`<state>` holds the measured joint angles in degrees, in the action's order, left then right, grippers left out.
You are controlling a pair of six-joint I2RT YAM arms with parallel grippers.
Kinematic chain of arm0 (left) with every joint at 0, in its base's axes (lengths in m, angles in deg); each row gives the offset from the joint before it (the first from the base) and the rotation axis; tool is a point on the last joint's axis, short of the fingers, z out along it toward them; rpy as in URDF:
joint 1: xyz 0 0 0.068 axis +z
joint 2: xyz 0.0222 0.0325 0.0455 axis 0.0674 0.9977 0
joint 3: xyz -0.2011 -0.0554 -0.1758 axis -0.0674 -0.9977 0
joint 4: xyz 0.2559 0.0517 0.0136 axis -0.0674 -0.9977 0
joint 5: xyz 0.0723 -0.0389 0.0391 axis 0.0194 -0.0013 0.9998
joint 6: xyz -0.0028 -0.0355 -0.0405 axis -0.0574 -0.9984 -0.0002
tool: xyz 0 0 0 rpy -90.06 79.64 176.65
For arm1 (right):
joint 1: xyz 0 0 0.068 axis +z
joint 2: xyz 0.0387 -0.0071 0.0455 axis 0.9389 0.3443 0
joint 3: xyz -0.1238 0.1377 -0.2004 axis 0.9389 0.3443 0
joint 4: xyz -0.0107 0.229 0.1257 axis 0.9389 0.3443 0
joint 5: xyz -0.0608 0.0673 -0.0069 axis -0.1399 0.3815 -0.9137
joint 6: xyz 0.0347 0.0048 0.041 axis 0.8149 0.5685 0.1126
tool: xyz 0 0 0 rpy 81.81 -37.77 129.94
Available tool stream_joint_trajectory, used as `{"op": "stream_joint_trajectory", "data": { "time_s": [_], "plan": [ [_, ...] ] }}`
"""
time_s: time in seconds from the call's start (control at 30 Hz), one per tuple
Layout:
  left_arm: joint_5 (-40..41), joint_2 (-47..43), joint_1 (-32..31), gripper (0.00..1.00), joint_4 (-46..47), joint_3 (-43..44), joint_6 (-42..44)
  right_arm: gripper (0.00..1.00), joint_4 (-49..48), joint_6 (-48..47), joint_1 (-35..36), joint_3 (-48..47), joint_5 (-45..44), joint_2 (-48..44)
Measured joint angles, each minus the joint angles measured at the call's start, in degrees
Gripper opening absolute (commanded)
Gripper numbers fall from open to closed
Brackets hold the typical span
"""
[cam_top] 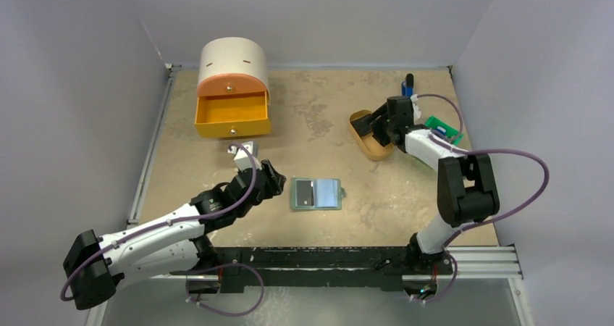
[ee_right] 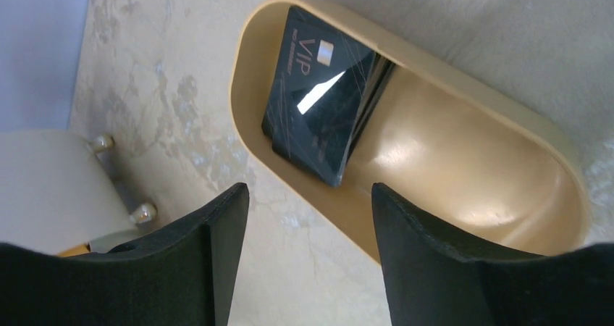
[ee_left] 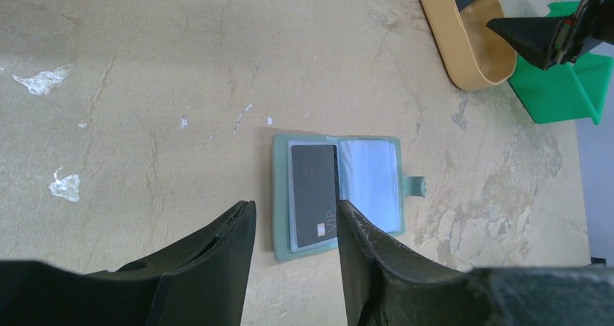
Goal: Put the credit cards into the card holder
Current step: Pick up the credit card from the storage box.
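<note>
Mottled beige stone-look worktop (cam_top: 326,109), walled in pale grey on three sides; towards the middle of its near edge lies the grey-green folding card holder (cam_top: 316,193), spread open and flat, snap tab pointing at the right edge; one thin black credit card (ee_left: 313,190) marked VIP sits in its left-hand pocket, while the paler blue-grey right-hand pocket shows no card. The left gripper (ee_left: 293,214) hangs just beside the holder's left side, jaws moderately apart with nothing between them. Near the right edge, in the far half, stands the tan oval plastic tray (ee_right: 507,116); a small stack of black credit cards (ee_right: 322,94) leans against one end of it, the top one also marked VIP. The right gripper (ee_right: 308,195) hovers above that tray, jaws wide and empty, clear of the cards. A cream round-topped cabinet (cam_top: 232,61) with its orange drawer pulled out stands at the far edge towards the left corner; a green plastic bin (ee_left: 561,87) sits just beyond the tray by the right edge.
</note>
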<state>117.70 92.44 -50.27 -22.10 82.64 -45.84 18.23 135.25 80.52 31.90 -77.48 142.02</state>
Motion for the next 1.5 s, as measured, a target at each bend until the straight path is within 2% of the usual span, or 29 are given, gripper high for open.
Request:
{"op": "stream_joint_trajectory", "data": {
  "time_s": [0.13,0.4,0.73,1.17,1.5],
  "plan": [
    [-0.1,0.4,0.0,0.43,0.0,0.0,0.0,0.62,-1.2,1.3,-0.1,-2.9,0.0,4.6],
    [-0.5,2.3,0.0,0.43,0.1,0.0,0.0,0.64,-1.9,2.5,-0.2,-4.6,0.0,9.3],
    [-0.9,4.9,0.0,0.42,0.9,0.0,0.2,0.46,-2.5,2.8,-0.2,-4.8,0.3,11.3],
    [-0.9,5.2,0.0,0.41,1.1,0.0,0.1,0.41,-4.9,2.3,-0.2,-3.5,1.7,11.3],
    [-0.9,4.9,0.0,0.4,1.0,-0.1,-0.3,0.27,-7.0,2.3,-0.3,-2.1,2.3,11.2]
  ]
}}
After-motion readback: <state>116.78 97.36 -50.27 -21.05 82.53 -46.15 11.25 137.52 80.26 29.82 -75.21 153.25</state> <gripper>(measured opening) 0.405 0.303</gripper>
